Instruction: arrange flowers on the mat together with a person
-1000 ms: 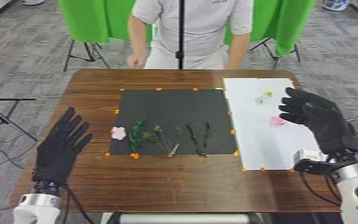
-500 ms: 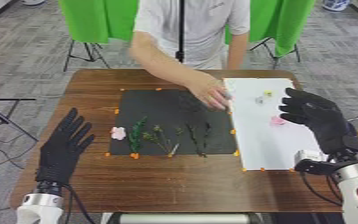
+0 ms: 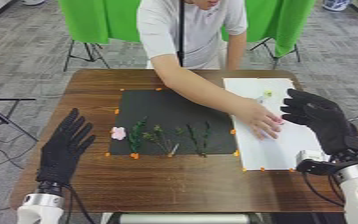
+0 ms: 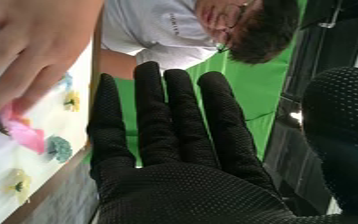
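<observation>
The pink artificial flower (image 4: 26, 134), at the fingertips of the person's hand (image 3: 256, 116) on the white sheet (image 3: 269, 154) at right, is presumably light, soft and crushable; pinch its base gently, the right hand (image 3: 325, 119) being spread wide and empty.

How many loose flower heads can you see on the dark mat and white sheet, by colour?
Pink flower heads: 2
Yellow flower heads: 2
Blue or teal flower heads: 2, one partly hidden
Total seen: 6
</observation>
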Controlling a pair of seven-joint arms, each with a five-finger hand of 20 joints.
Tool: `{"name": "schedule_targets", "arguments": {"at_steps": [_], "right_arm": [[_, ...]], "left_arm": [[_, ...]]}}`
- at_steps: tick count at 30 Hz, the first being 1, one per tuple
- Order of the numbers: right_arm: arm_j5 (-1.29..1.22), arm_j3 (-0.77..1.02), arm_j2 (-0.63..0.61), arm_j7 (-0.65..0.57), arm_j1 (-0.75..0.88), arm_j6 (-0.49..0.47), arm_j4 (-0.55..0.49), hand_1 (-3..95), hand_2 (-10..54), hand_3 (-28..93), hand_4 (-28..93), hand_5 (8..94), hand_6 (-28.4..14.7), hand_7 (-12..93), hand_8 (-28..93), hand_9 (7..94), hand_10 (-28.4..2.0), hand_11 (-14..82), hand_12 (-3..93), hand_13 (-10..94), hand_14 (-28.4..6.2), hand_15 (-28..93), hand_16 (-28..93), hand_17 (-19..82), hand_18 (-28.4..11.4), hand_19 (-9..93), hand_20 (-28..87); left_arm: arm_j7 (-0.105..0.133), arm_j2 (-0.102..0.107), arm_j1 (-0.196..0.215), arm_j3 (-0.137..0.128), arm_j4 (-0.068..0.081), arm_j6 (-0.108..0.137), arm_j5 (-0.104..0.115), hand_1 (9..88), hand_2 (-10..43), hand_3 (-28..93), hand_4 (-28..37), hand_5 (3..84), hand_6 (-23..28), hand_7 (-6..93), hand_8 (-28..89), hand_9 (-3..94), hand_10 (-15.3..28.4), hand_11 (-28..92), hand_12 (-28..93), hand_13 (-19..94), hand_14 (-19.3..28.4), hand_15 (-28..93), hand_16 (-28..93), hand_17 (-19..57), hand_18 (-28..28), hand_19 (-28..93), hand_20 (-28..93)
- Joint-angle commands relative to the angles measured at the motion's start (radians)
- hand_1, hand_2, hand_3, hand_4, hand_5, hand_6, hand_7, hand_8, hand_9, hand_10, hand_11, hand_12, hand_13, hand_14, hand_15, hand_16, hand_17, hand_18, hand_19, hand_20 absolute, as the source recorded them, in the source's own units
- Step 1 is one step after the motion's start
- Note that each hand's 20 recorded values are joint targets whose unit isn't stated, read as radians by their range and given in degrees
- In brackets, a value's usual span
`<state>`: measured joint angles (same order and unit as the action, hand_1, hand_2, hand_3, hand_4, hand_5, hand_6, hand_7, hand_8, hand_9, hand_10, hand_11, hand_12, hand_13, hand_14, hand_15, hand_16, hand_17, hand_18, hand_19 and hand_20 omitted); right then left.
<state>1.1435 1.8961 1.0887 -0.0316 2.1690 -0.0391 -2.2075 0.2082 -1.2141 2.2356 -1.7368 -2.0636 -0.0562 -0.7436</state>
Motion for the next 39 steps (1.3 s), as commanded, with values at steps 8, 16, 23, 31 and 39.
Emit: {"name": "schedule_targets", "arguments": {"at_steps": [8, 16, 23, 31, 39], "right_arm": [[0.008, -0.014, 0.011, -0.009, 0.000, 0.010, 0.001, 16.6, 1.3, 88, -22, 41.1, -7.1, 14, -9, 39.1, -15.1, 14.9, 22.7, 31, -13.1, 29, 24, 7, -22.5, 46, 29], [0.005, -0.016, 0.018, -0.009, 0.006, 0.015, -0.001, 16.6, 1.6, 88, -22, 41.3, -7.1, 14, -9, 39.2, -15.2, 15.0, 22.6, 31, -13.2, 29, 24, 7, -22.5, 46, 29], [0.001, -0.020, 0.022, -0.014, 0.003, 0.000, 0.001, 16.4, 2.1, 88, -22, 41.5, -7.2, 14, -10, 39.4, -15.2, 15.1, 22.6, 31, -13.2, 29, 23, 7, -22.4, 46, 29], [0.005, -0.017, 0.022, -0.016, 0.005, -0.011, 0.003, 16.4, 2.2, 88, -22, 41.5, -7.2, 14, -9, 39.4, -15.2, 15.2, 22.5, 32, -13.2, 29, 23, 7, -22.4, 46, 29], [0.005, -0.024, 0.031, -0.019, 0.008, -0.011, 0.004, 16.3, 2.3, 88, -22, 41.5, -7.1, 14, -10, 39.4, -15.2, 15.3, 22.6, 32, -13.2, 29, 23, 7, -22.4, 46, 29]], "left_arm": [[-0.015, -0.012, 0.014, -0.003, 0.003, 0.000, -0.003, 24.5, -3.5, 73, -26.7, 24.4, 1.0, 16.0, -9, 17.8, 9.4, 12, 14, 16, 11.1, 13, 7, -13.0, 19.4, 38, 14], [-0.021, -0.013, 0.013, -0.007, 0.000, -0.003, -0.004, 24.5, -3.5, 73, -26.7, 24.4, 0.9, 15.9, -9, 17.8, 9.4, 11, 14, 16, 11.2, 13, 7, -13.0, 19.5, 38, 14], [-0.021, -0.004, 0.005, -0.003, 0.005, -0.005, -0.001, 24.6, -3.3, 73, -26.8, 24.4, 1.1, 16.0, -9, 17.8, 9.4, 12, 14, 16, 11.1, 13, 7, -13.0, 19.5, 38, 14], [-0.019, -0.005, 0.016, -0.006, 0.001, -0.005, -0.002, 24.5, -3.1, 73, -26.6, 24.4, 1.0, 16.0, -9, 17.8, 9.3, 12, 14, 16, 11.2, 13, 7, -13.0, 19.5, 38, 14], [-0.032, -0.019, 0.018, -0.008, -0.001, -0.008, -0.005, 24.4, -3.3, 73, -26.6, 24.4, 1.0, 16.1, -9, 17.8, 9.3, 11, 14, 16, 11.2, 13, 7, -13.0, 19.4, 38, 14]]}}
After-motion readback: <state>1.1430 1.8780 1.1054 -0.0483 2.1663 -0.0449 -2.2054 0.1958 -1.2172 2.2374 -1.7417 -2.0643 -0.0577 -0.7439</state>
